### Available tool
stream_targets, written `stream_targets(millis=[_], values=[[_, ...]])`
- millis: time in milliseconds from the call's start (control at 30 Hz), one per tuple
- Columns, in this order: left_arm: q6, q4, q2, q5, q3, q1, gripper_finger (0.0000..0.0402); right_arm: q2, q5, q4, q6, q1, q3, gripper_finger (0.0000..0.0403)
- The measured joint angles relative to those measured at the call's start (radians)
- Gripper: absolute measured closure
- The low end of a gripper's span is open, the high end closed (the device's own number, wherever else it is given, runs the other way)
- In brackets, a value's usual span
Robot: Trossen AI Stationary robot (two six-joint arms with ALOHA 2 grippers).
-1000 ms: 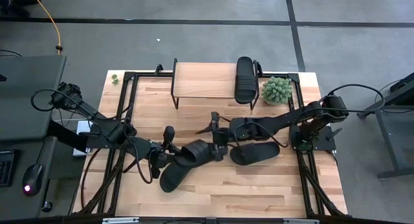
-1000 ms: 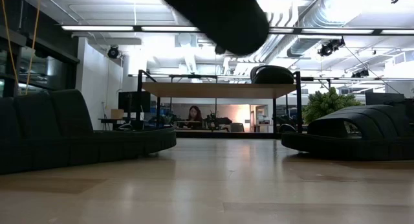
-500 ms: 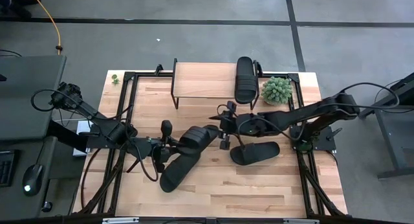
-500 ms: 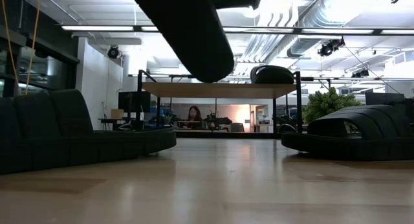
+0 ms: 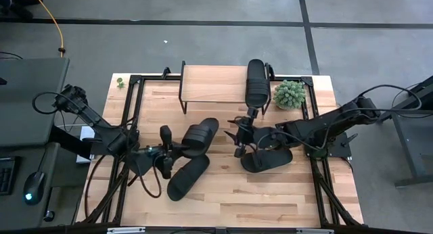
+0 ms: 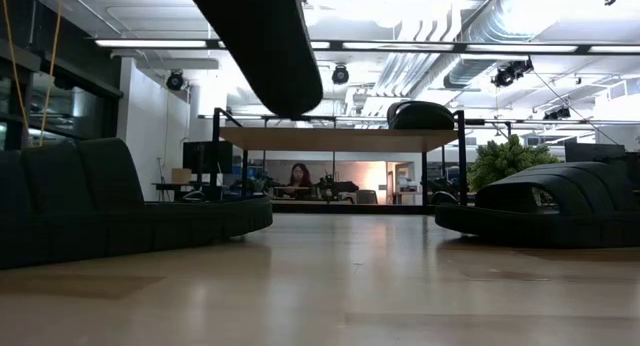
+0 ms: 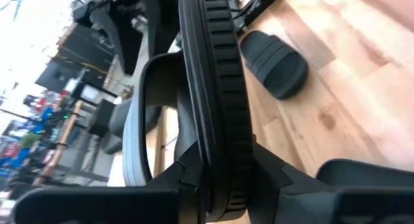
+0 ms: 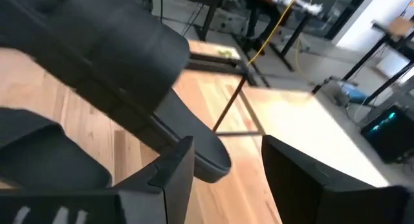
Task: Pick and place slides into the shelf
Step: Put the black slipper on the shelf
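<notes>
My left gripper point(image 5: 169, 151) is shut on one black slide point(image 5: 197, 135), which hangs in the air over the table's middle and shows at the top of the low view point(image 6: 255, 41). A second slide point(image 5: 187, 178) lies sole-down on the table just below it. A third slide point(image 5: 268, 159) lies on the table's right, and my open right gripper point(image 5: 241, 136) hovers at its far-left side, touching nothing. The fourth slide point(image 5: 256, 82) rests across the right end of the shelf point(image 5: 211, 85). My left gripper pinches the held slide between its two fingers at the sole's end nearest the gripper point(image 7: 217, 175), one finger point(image 7: 162, 185) on each face of the sole. The fingers come level from the table's left. The slide is lifted clear and sticks out toward the far right.
A small green plant point(image 5: 289, 94) stands right of the shelf. Black frame rails point(image 5: 139, 92) run along the table's edges. Bare wood lies near the table's near edge point(image 5: 270, 200). A person sits far off in the room behind point(image 6: 300, 176).
My left gripper has raised the held slide and swung it toward the far edge, so it now points to the far right, above the slide lying on the table. My right gripper has drawn back from the held slide toward the table's right.
</notes>
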Motion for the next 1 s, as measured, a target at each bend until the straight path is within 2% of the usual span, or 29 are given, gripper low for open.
stream_targets(millis=[133,333,467,633,833,1000], values=[[0.011,0.000,0.000,-0.065,0.000,-0.031,0.0329,0.000,0.054,-0.005,-0.004,0.050,0.030,0.0230],[0.010,0.000,0.007,-0.109,0.002,-0.034,0.0344,0.031,0.157,-0.030,-0.045,0.106,0.073,0.0230],[0.049,0.001,0.055,-0.126,0.002,-0.034,0.0344,0.074,0.183,-0.073,-0.058,0.117,0.126,0.0230],[0.086,0.001,0.151,-0.198,0.039,-0.029,0.0335,0.156,0.193,-0.142,-0.060,0.116,0.217,0.0230],[0.104,-0.006,0.233,-0.201,0.091,-0.001,0.0344,0.260,0.203,-0.232,-0.058,0.124,0.353,0.0230],[0.097,-0.038,0.258,-0.193,0.094,0.025,0.0340,0.313,0.272,-0.293,-0.061,0.154,0.433,0.0230]])
